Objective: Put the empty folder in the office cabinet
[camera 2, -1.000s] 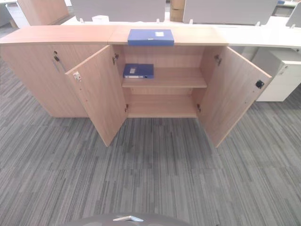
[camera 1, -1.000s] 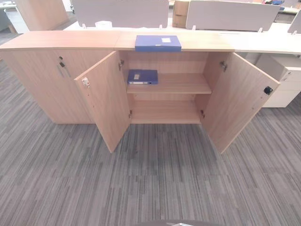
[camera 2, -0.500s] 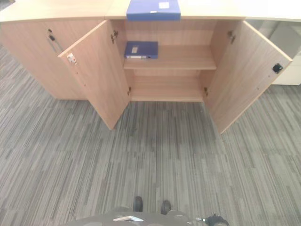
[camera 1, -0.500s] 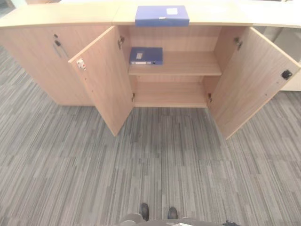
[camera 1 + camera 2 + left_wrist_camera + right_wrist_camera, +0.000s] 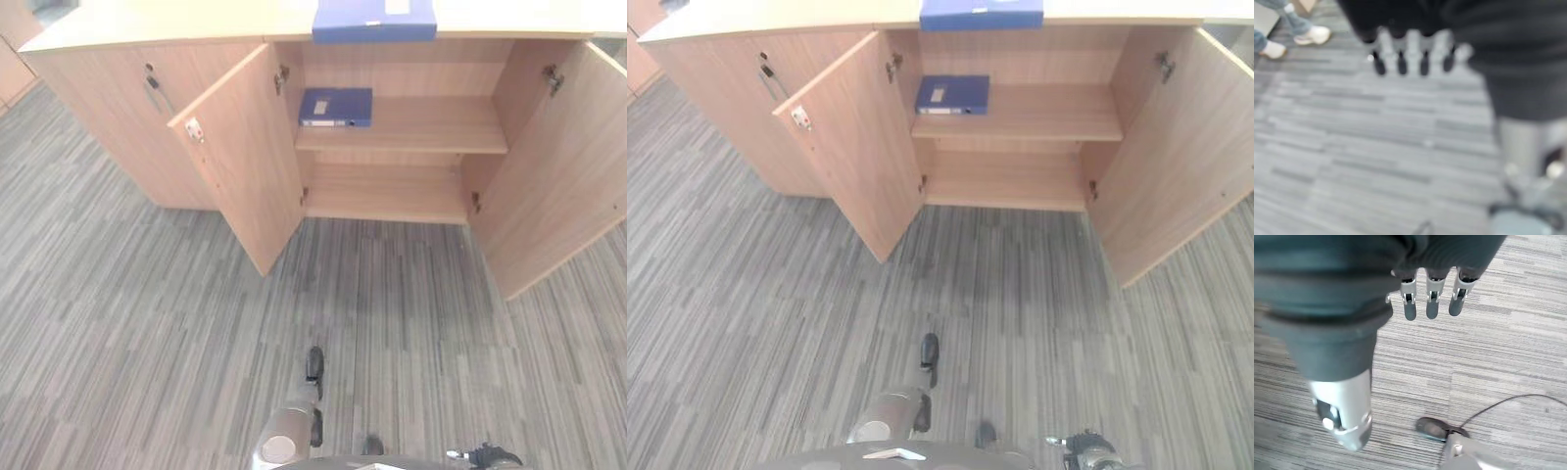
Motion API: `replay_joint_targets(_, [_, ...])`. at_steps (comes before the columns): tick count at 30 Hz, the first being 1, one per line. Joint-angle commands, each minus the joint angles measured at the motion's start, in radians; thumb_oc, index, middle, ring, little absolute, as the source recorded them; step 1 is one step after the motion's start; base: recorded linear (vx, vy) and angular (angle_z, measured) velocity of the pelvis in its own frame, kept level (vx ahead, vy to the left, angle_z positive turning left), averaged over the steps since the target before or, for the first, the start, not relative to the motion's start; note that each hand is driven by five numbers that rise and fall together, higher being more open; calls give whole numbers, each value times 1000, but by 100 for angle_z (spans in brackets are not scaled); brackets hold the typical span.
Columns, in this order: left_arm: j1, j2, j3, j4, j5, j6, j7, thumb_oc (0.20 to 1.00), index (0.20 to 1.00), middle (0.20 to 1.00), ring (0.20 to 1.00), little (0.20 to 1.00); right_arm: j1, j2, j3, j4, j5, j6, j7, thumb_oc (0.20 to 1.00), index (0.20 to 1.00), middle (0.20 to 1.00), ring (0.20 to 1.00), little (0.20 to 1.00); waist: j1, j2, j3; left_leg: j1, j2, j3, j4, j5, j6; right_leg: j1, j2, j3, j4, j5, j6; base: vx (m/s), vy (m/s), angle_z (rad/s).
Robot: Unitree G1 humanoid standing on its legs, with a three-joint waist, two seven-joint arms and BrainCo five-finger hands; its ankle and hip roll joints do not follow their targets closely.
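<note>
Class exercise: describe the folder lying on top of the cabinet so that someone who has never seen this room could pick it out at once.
Find the long wooden cabinet with two doors swung open. On its top, right above the open section, a blue folder lies flat with a white label. The other blue folder lies inside, at the left end of the upper shelf.

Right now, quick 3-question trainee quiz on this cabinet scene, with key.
1. True or false: both doors of the open cabinet stand open.
2. Where are the two blue folders? A) both on the floor B) one on the cabinet top, one on the upper shelf C) both on the bottom shelf
3. What does the left hand or the right hand hold?

Key
1. True.
2. B.
3. Nothing; both hang over the grey carpet with fingers straight.
</note>
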Motion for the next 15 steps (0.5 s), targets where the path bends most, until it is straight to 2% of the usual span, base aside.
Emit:
replay_joint_targets(1, [-6, 39, 15, 34, 8, -2, 8, 1000, 1000, 1000, 1000, 1000, 41, -17, 5, 8, -4, 7, -1, 1000, 1000, 1000, 1000, 1000, 1, -40, -76, -35, -48, 4, 31, 29, 68, 68, -38, -54, 65, -13, 145, 392, 165, -59])
replay_joint_targets(3, [-6, 41, 16, 35, 5, -2, 8, 1000, 1000, 1000, 1000, 1000, 43, -15, 5, 9, -7, 9, 1, 1000, 1000, 1000, 1000, 1000, 4, -46, -83, -25, -62, 5, 40, 16, 78, 56, -54, -50, 105, -8, 155, 246, 124, -46])
replay_joint_targets(4, [-7, 45, 16, 38, 5, 0, 6, 1000, 1000, 1000, 1000, 1000, 40, -13, 3, 7, -4, 11, 6, 1000, 1000, 1000, 1000, 1000, 3, -49, -91, 11, -86, 15, 37, -17, 98, 14, -81, -41, 220, 22, 181, 285, 159, -44])
replay_joint_targets(5, [-7, 45, 16, 38, 5, 0, 6, 1000, 1000, 1000, 1000, 1000, 40, -13, 2, 7, -4, 11, 6, 1000, 1000, 1000, 1000, 1000, 3, -49, -91, 11, -86, 16, 37, -17, 98, 14, -81, -40, 221, 22, 181, 339, 282, -32])
replay_joint_targets(6, [-10, 40, 15, 39, -1, 2, 2, 1000, 1000, 1000, 1000, 1000, 34, -21, -14, -2, 7, 9, 5, 1000, 1000, 1000, 1000, 1000, -4, -43, -85, 49, -127, 26, 34, -54, 130, -60, -142, -61, 408, 160, 223, 147, 166, -20])
replay_joint_targets(7, [-10, 40, 15, 39, -1, 2, 2, 1000, 1000, 1000, 1000, 1000, 34, -21, -14, -2, 7, 9, 5, 1000, 1000, 1000, 1000, 1000, -4, -43, -85, 49, -127, 26, 35, -54, 130, -61, -142, -61, 408, 160, 223, 277, 363, -23])
replay_joint_targets(8, [-22, 39, 8, 35, -11, 5, 8, 1000, 1000, 1000, 1000, 1000, 25, -31, -35, -12, 34, 6, -2, 1000, 1000, 1000, 1000, 1000, -26, -21, -57, 110, -157, 22, 22, -80, 163, -148, -194, -81, 618, 314, 213, 229, 310, -17])
replay_joint_targets(9, [-29, 42, 6, 30, -19, 6, 10, 1000, 1000, 1000, 1000, 1000, 18, -31, -45, -21, 49, 5, -8, 1000, 1000, 1000, 1000, 1000, -39, -4, -42, 158, -157, 18, 8, -100, 173, -206, -218, -106, 722, 324, 198, 375, 387, -14])
replay_joint_targets(10, [-34, 45, 4, 27, -26, 5, 15, 1000, 1000, 1000, 1000, 1000, 14, -29, -50, -27, 62, 2, -16, 1000, 1000, 1000, 1000, 1000, -46, 7, -39, 194, -157, 16, -6, -128, 172, -240, -253, -138, 764, 308, 199, 196, 189, 5])
replay_joint_targets(11, [-36, 45, 4, 26, -27, 5, 15, 1000, 1000, 1000, 1000, 1000, 13, -29, -50, -28, 63, 3, -17, 1000, 1000, 1000, 1000, 1000, -48, 12, -35, 188, -152, 20, -4, -117, 175, -245, -253, -148, 769, 313, 188, 275, 88, 19])
replay_joint_targets(12, [-47, 47, 1, 18, -42, 1, 19, 1000, 1000, 1000, 1000, 1000, 7, -24, -45, -43, 73, -1, -20, 1000, 1000, 1000, 1000, 1000, -65, 35, -17, 235, -128, 16, -8, -146, 165, -316, -293, -225, 729, 245, 166, 228, -44, 41])
replay_joint_targets(13, [-54, 46, -3, 13, -42, -3, 21, 1000, 1000, 1000, 1000, 1000, 1, -22, -42, -45, 74, 0, -17, 1000, 1000, 1000, 1000, 1000, -76, 46, -6, 257, -112, 4, -8, -155, 155, -346, -291, -248, 668, 207, 159, 356, -122, 20])
replay_joint_targets(15, [-64, 45, -4, 5, -50, -12, 27, 1000, 1000, 1000, 1000, 1000, -4, -22, -53, -63, 106, -6, -19, 1000, 1000, 1000, 1000, 1000, -104, 45, 17, 290, -94, -11, -6, -167, 133, -356, -268, -246, 473, 209, 173, 234, -203, -3])
